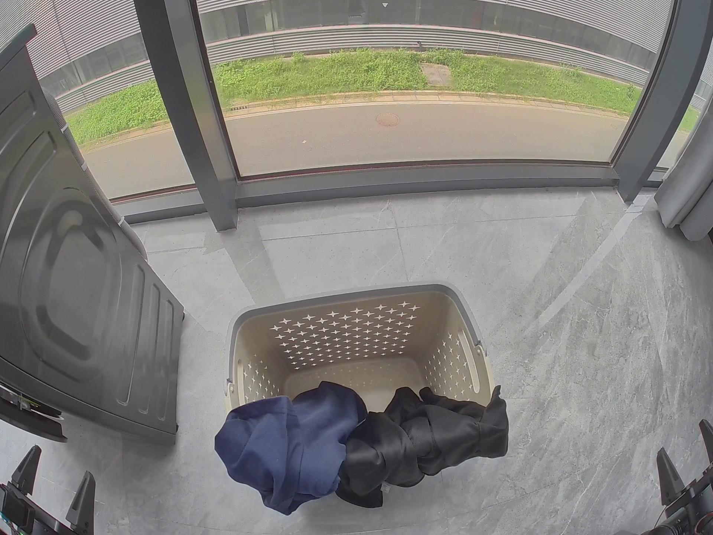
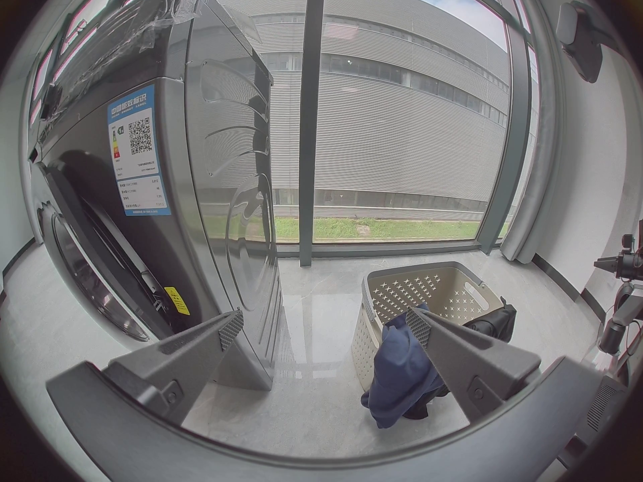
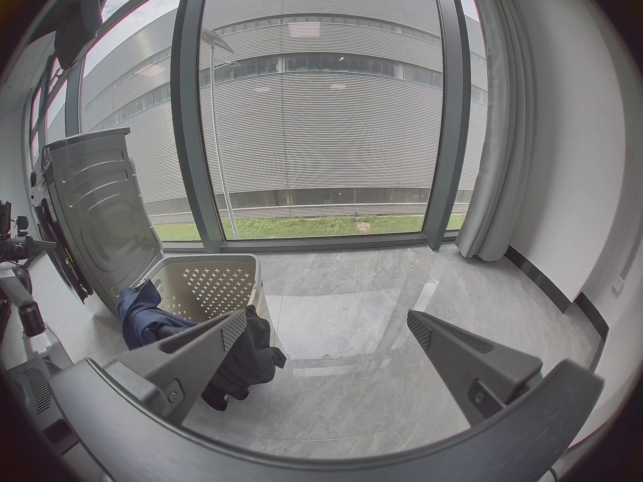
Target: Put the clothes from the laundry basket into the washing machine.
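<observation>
A beige laundry basket (image 1: 356, 332) stands on the floor in front of me. A navy garment (image 1: 290, 443) and a black garment (image 1: 423, 436) hang over its near rim. The dark grey washing machine (image 1: 74, 306) is to the left, its round door opening (image 2: 87, 276) facing the near side. My left gripper (image 1: 52, 488) sits low at the near left, open and empty. My right gripper (image 1: 687, 458) is low at the near right, open and empty too. The basket (image 2: 429, 296) and the navy garment (image 2: 402, 369) show between the left fingers; the black garment (image 3: 251, 356) shows beside a right finger.
Floor-to-ceiling windows with dark frames (image 1: 186, 91) run along the back. A grey curtain (image 1: 687, 180) hangs at the far right. Bare marble floor (image 1: 594, 321) spreads right of the basket and behind it.
</observation>
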Robot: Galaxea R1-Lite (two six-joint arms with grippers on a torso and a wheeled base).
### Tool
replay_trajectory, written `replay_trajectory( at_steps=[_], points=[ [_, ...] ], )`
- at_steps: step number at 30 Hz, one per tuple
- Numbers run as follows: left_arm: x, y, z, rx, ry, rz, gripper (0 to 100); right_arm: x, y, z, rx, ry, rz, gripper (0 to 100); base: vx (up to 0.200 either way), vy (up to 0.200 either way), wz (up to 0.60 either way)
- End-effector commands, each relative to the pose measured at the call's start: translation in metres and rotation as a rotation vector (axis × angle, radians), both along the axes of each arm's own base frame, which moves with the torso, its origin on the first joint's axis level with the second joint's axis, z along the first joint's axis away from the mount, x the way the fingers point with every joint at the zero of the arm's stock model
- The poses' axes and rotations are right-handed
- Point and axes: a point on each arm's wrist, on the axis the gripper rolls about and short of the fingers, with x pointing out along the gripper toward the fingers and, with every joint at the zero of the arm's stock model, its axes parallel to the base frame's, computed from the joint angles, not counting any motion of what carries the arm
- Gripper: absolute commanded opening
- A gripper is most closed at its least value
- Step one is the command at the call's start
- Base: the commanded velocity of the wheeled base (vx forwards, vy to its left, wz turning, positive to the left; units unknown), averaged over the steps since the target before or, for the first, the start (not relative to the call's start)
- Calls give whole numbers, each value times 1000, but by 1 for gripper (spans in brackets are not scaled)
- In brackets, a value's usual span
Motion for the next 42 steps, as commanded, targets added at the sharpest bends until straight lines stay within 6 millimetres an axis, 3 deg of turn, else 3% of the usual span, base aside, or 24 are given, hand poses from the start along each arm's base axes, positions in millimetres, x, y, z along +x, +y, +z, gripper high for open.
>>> replay_trajectory(
  at_steps=[1, 42],
  points=[
    [0, 0, -5, 0, -2, 0, 100, 0, 0, -5, -1, 1, 0, 100, 0, 0, 0],
    [0, 0, -5, 0, -2, 0, 100, 0, 0, -5, -1, 1, 0, 100, 88, 0, 0]
  ],
)
